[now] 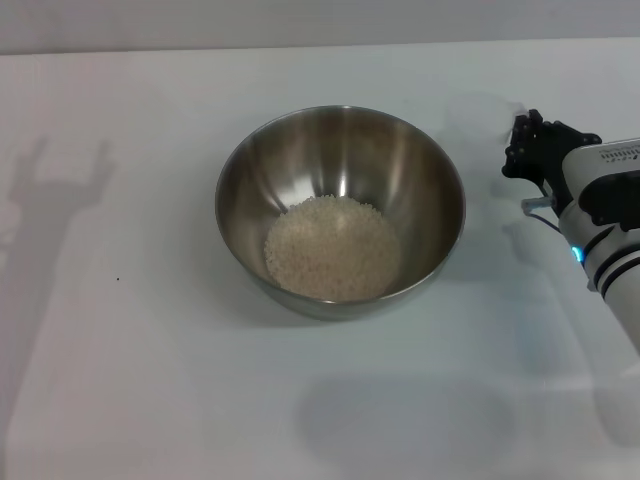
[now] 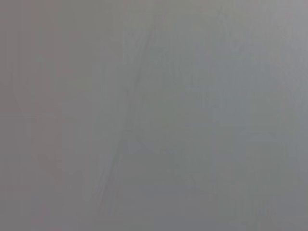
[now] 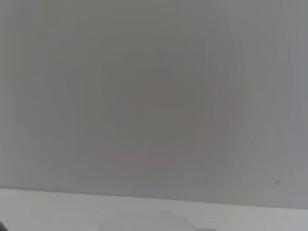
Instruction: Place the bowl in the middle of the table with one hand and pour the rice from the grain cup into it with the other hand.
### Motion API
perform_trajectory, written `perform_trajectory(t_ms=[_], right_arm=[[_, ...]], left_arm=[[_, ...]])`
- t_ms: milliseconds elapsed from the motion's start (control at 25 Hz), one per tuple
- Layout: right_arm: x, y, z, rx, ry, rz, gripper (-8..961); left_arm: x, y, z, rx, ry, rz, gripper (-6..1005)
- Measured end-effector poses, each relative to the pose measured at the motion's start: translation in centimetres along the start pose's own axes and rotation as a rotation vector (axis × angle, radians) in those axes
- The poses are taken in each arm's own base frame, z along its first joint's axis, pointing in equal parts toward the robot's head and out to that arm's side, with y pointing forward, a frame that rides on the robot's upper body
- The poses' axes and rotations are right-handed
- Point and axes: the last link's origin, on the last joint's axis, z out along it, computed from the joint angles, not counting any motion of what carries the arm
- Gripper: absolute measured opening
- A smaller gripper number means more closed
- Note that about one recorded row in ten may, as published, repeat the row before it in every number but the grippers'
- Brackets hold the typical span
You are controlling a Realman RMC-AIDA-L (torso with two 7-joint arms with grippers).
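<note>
- The table (image 1: pixel 120 400), plain white, fills the head view. A wide soft shadow lies on it toward 6 o'clock, and a forked shadow (image 1: pixel 60 190) falls at 9 o'clock.
- The bowl (image 1: pixel 300 150), shiny steel, stands upright in the middle of the table. Its open mouth faces up and its base rests on the tabletop.
- The right arm (image 1: pixel 610 220) comes in from the 3 o'clock edge. It is white with black bands, and a blue ring light (image 1: pixel 577 252) glows on it.
- The rice (image 1: pixel 332 248) lies as a loose, pale, round heap on the bottom of the bowl. The heap sits slightly toward the bowl's 6 o'clock side, and the upper walls are bare.
- The right gripper (image 1: pixel 527 140), black, sits at the arm's tip, at about 2 o'clock from the bowl. It is near the bowl's rim but apart from it. How its jaws stand cannot be told from here.
- A faint, frosted, see-through shape, seemingly the grain cup (image 1: pixel 490 112), shows just beside the right gripper at its 10 o'clock. It lies between the gripper and the bowl's far rim. Whether the gripper holds it cannot be told.
- The left gripper appears in no view. The left wrist view is a blank grey field.
- The right wrist view shows a grey surface with a pale strip along one edge.
</note>
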Motion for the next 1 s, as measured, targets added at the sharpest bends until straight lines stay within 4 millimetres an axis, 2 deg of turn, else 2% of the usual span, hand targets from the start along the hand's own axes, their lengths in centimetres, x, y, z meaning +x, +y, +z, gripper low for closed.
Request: perform_trajectory(t_ms=[520, 880, 960, 1000], right_arm=[[0.3, 0.4, -0.4, -0.019, 0.003, -0.005, 112], [1.5, 0.0, -2.7, 0.008, -0.029, 0.012, 152], [1.6, -0.2, -3.7, 0.016, -0.06, 0.008, 191], [1.6, -0.2, -5.0, 0.024, -0.115, 0.009, 211]], left_arm=[[0.2, -0.2, -0.4, 0.006, 0.009, 0.004, 862], [0.4, -0.5, -0.8, 0.011, 0.011, -0.01, 862], [0.4, -0.5, -0.9, 0.012, 0.01, -0.011, 862], [0.4, -0.5, -0.9, 0.013, 0.009, -0.011, 862]])
